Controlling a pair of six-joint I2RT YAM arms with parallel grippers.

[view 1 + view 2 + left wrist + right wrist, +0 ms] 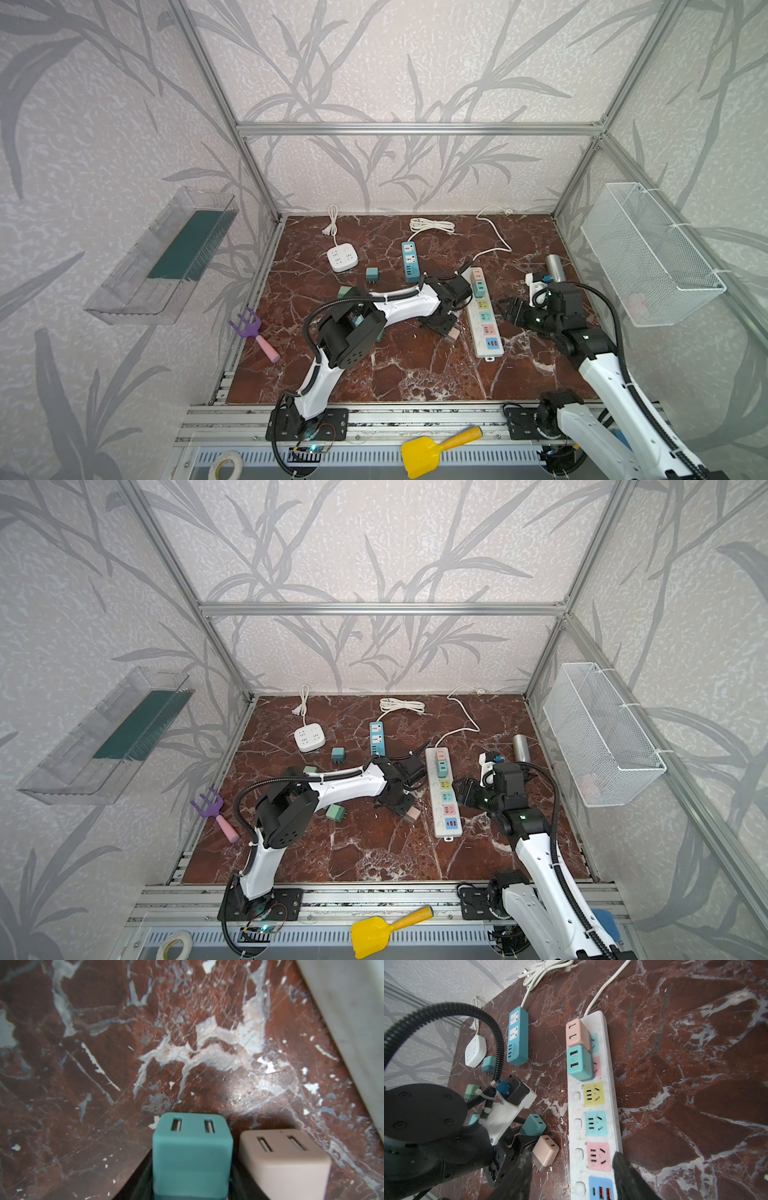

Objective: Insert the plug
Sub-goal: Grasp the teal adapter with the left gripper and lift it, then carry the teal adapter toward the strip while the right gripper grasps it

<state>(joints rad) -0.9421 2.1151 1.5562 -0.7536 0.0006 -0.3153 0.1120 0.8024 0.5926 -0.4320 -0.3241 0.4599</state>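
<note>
Teal cube-shaped plastic plug [191, 1147], between the left gripper's open jaws just beside the long white power strip [576, 1109]. A beige-pink cube plug [280, 1159] lies alongside. Right gripper [572, 1155] hovers beside the strip, jaws apart. Square the prongs over a free socket before pressing.

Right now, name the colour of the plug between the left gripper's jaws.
Teal; the plug shows best in the left wrist view.

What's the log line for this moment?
left gripper: open around teal plug, pink plug lying beside | right gripper: open, at power strip | insertion: not yet done
</note>
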